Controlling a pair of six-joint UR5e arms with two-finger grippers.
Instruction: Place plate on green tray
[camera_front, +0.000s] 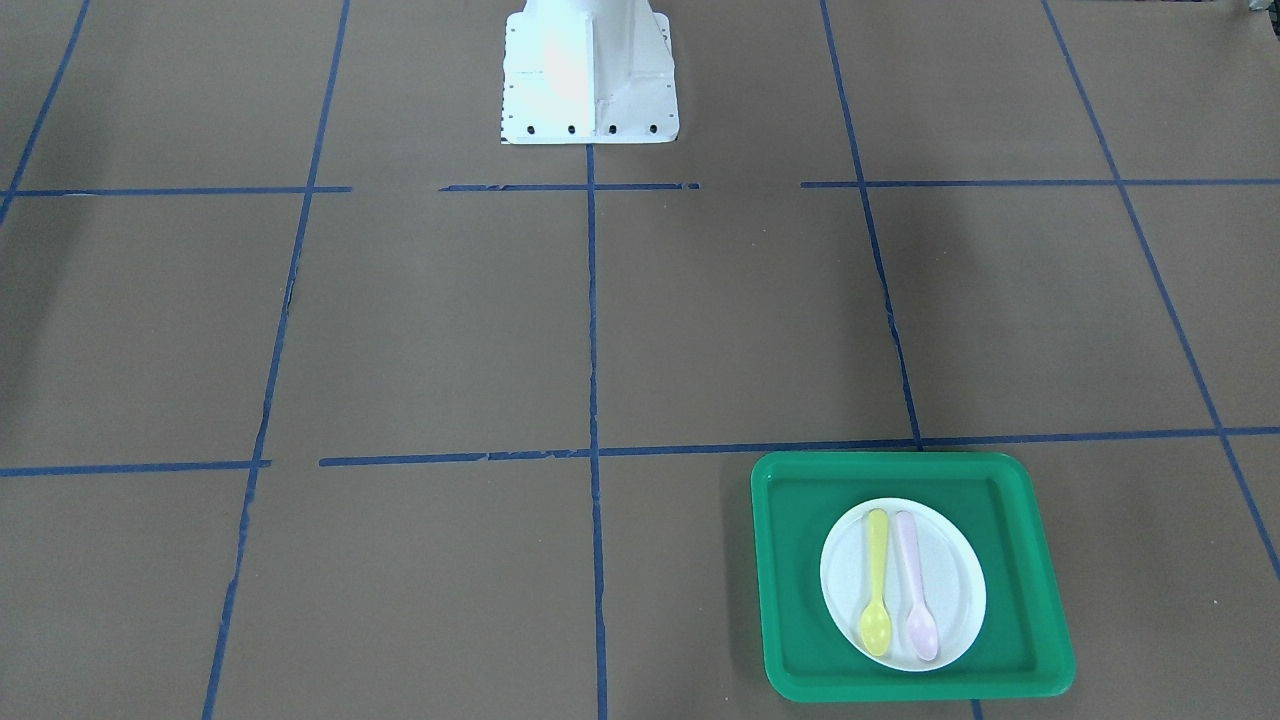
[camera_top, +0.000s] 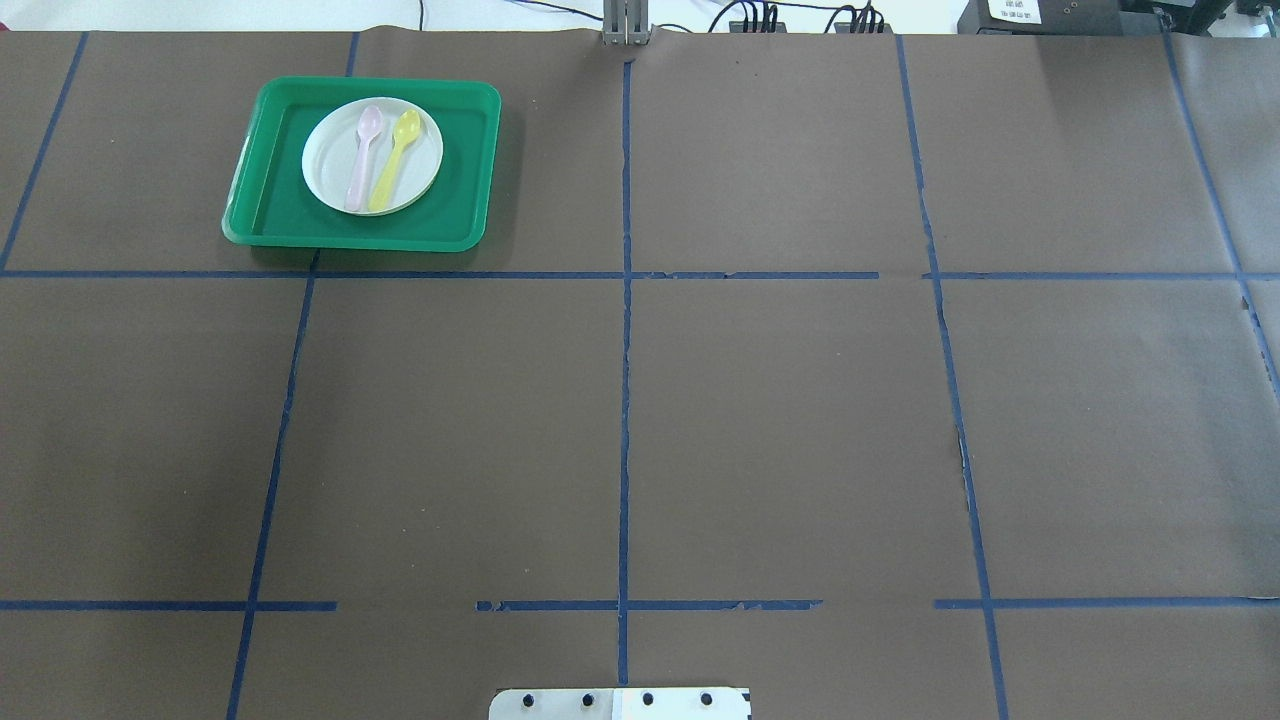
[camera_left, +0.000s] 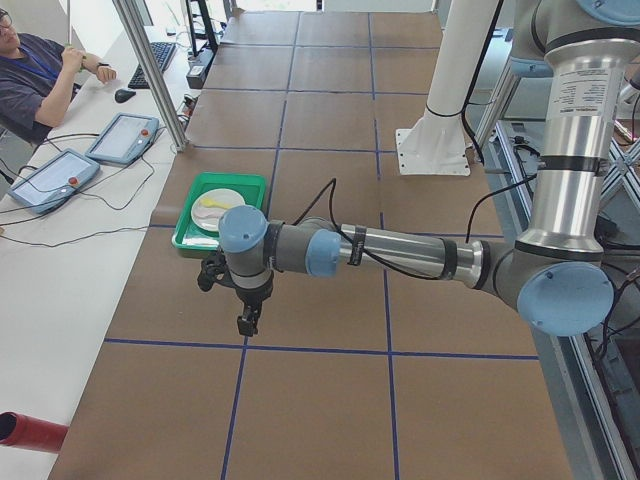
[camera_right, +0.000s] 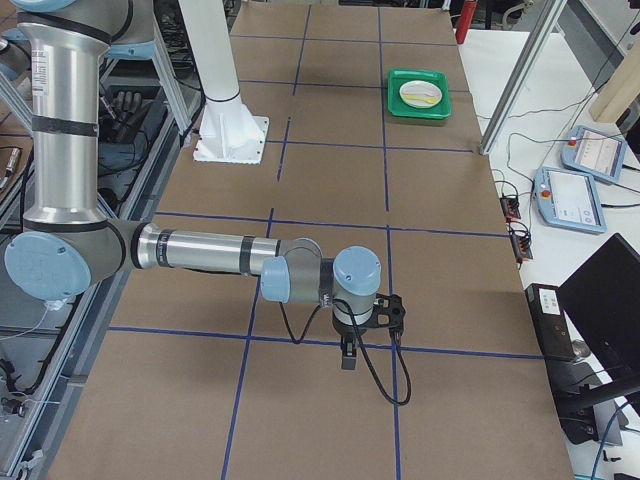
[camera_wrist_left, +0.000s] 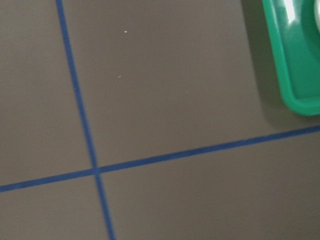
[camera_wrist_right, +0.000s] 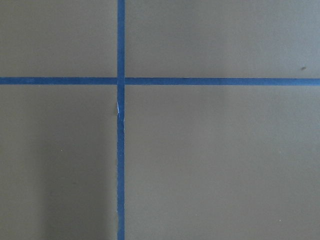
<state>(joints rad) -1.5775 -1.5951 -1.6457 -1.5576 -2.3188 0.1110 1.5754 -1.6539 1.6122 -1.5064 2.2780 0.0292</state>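
Note:
The white plate (camera_top: 325, 165) lies flat inside the green tray (camera_top: 270, 200) at the table's far left. A yellow spoon (camera_top: 393, 165) and a pink spoon (camera_top: 362, 160) lie side by side on the plate. The tray (camera_front: 790, 560) and the plate (camera_front: 950, 570) also show in the front-facing view. The left wrist view shows only a corner of the tray (camera_wrist_left: 295, 60). My left gripper (camera_left: 245, 325) hangs above bare table, near the tray and apart from it. My right gripper (camera_right: 347, 360) hangs over the table far from the tray (camera_right: 395, 100). I cannot tell whether either is open or shut.
The white robot base (camera_front: 590, 75) stands at the table's middle edge. Blue tape lines cross the brown table cover. A metal post (camera_left: 150, 70) stands past the tray's end. An operator (camera_left: 30, 75) sits beyond it with two tablets (camera_left: 122, 137).

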